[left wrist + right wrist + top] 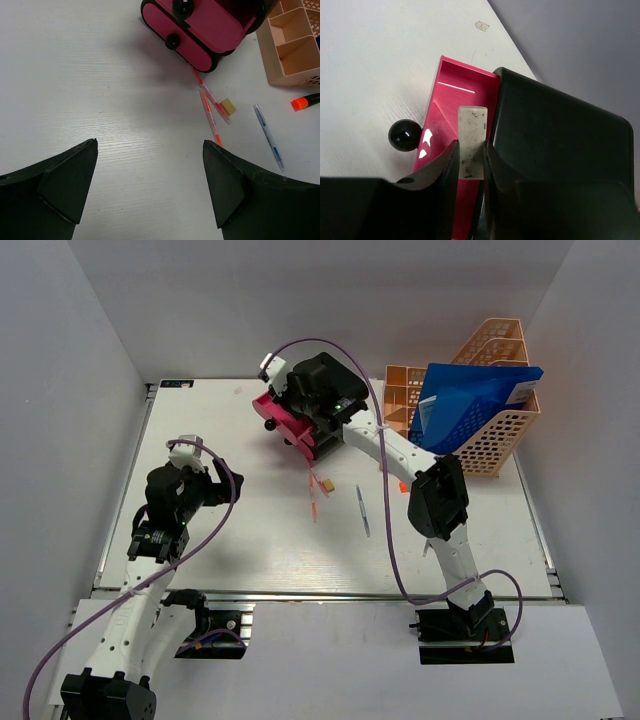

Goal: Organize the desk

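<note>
The desk (260,540) is a white tabletop. A black-and-pink drawer box (300,418) stands at the back middle with its top pink drawer (455,85) pulled open. My right gripper (471,147) is shut on a dirty white eraser (471,132) and holds it over the open drawer, beside the box's black body (555,150). My left gripper (150,150) is open and empty above bare desk at the left. Two red pens (210,107), a small tan cube (228,105), a blue pen (267,136) and an orange highlighter (305,102) lie in front of the box.
A peach mesh file rack (495,435) with a blue folder (470,400) stands at the back right, with a peach compartment tray (292,45) beside it. The drawer's black knob (403,135) sticks out to the left. Grey walls enclose the desk.
</note>
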Robot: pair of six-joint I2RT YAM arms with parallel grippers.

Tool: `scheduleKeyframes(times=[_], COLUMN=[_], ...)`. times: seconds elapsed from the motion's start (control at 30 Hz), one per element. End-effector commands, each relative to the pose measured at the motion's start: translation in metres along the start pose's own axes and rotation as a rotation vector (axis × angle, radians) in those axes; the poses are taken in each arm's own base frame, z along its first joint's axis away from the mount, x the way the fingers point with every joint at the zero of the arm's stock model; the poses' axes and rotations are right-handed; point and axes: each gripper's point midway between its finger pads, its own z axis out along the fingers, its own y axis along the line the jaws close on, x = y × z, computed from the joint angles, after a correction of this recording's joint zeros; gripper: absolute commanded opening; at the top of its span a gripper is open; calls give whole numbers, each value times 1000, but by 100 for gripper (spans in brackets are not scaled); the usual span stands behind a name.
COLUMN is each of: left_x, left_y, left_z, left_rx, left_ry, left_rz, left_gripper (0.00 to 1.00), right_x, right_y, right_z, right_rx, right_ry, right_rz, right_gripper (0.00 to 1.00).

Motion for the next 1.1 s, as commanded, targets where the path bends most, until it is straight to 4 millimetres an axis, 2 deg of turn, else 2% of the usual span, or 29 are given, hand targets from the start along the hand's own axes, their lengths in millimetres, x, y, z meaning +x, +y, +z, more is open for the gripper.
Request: scheduleKeyframes(times=[0.0,0.03,0.07,0.13,0.2,0.27,0.33,0.37,0.4,0.43,0.47,0.5,0.53,0.57,0.6,0.63,0.7,0.73,0.8,0.83,0.9,0.93,0.97,1.0,1.03,1.07], left_x=[-14,-13,-13,-13,-13,-13,-13,-11,-12,-13,-14,-14,-14,-13,-13,-14,-14,-13,-13,-12,-11,-10,-10,-11,-10,-9], left_y=[-6,-6,-6,-6,-6,-6,-6,-6,-6,-6,-7,-7,-7,-9,-9,-10,-13,-14,-17,-17,-19,-19,-20,-20,-20,-20], left_z=[-4,-4,-4,-4,-4,-4,-3,-3,-3,-4,-4,-4,-5,-4,-5,-5,-5,-5,-4,-4,-3,-2,-2,-2,-2,-2], left_rx=[22,24,24,24,25,25,23,24,24,25,27,30,30,39,43,49,68,74,92,94,105,106,114,116,117,114], left_ry=[-34,-34,-34,-34,-33,-33,-31,-26,-28,-32,-35,-34,-35,-32,-34,-36,-36,-35,-32,-27,-20,-17,-17,-18,-18,-17], left_rz=[15,15,15,15,15,17,15,14,14,15,16,16,17,17,20,23,28,28,33,34,38,40,45,46,46,44], left_gripper=[95,95,95,95,95,95,95,95,95,95,95,95,94,93,92,91,84,83,73,69,54,46,34,33,33,44], right_x=[-28,-27,-27,-28,-40,-56,-67,-76,-80,-88,-77,-69,-72,-62,-25,-21,11,44,73,103,122,140,149,160,160,168], right_y=[-13,-11,-10,-10,-7,-12,-11,-13,-15,-16,-10,-8,-12,-3,11,9,23,33,41,53,59,68,63,70,70,73], right_z=[-14,-15,-17,-20,-27,-39,-49,-62,-70,-87,-92,-98,-121,-128,-128,-147,-160,-170,-178,-185,-186,-185,-183,-177,-173,-169], right_rx=[35,29,22,20,-12,-7,-19,-20,-34,-42,-71,-84,-87,-123,-155,-150,-187,-199,-206,-219,-210,-219,-198,-203,-202,-206], right_ry=[-69,-66,-65,-61,-94,-126,-148,-162,-173,-185,-163,-142,-151,-133,-54,-52,17,78,122,173,190,224,241,267,262,270], right_rz=[-5,-7,-9,-7,-7,-6,-3,-3,-1,2,6,11,4,1,12,14,41,73,124,156,211,236,262,310,329,357], right_gripper=[33,48,52,57,58,58,52,47,32,24,2,0,0,0,0,0,0,0,29,33,38,38,38,39,40,45])
